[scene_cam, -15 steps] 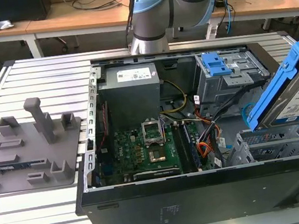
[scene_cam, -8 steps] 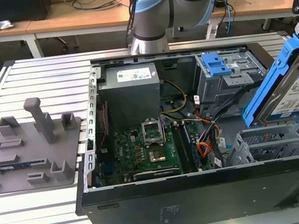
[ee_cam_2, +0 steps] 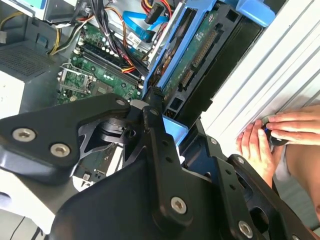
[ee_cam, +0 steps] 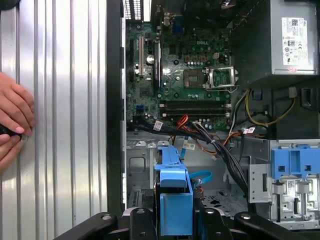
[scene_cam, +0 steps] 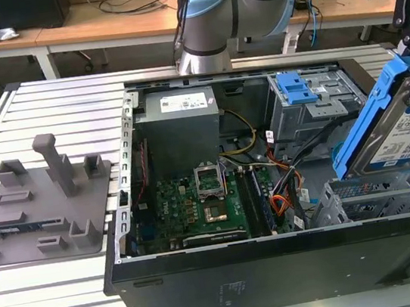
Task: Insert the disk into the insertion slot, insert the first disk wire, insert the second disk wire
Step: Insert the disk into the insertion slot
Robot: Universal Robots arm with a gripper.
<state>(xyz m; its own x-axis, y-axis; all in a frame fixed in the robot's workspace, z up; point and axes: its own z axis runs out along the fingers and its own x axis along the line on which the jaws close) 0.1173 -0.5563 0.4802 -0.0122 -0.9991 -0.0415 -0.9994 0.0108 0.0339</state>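
Closest to me, the gripper (ee_cam: 175, 220) sits over the open computer case (scene_cam: 283, 272), clamped on the disk (scene_cam: 408, 132), a silver drive with white labels in a bright blue carrier, which I see tilted above the grey perforated insertion slot (scene_cam: 380, 201) at the exterior view's right.
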